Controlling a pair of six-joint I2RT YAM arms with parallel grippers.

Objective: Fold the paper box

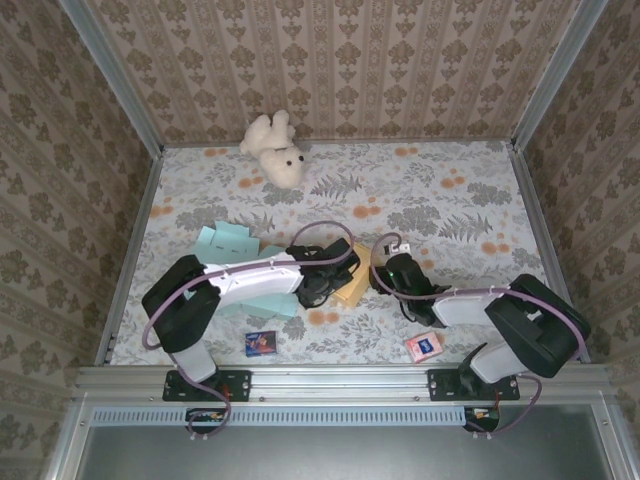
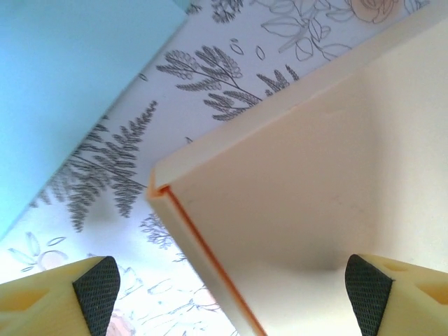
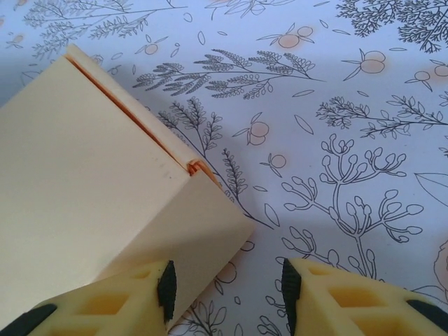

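Teddy bear (image 1: 275, 148) beyond box (image 1: 352, 284), overhead view

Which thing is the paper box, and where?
Start at the flowery table, near its front middle. The paper box lies there between the left arm and the right arm. It is cream-yellow with a thin orange edge, while the paper beside it is light blue.

The box (image 1: 352, 280) was set mid-table (image 1: 450, 200), between the left gripper (image 2: 232, 290) and the right gripper (image 3: 228, 287). A sheet (image 1: 232, 243) was laid to its left, a bear (image 1: 277, 150) far behind, a card (image 1: 260, 344) front-left and another card (image 1: 424, 345) front-right.
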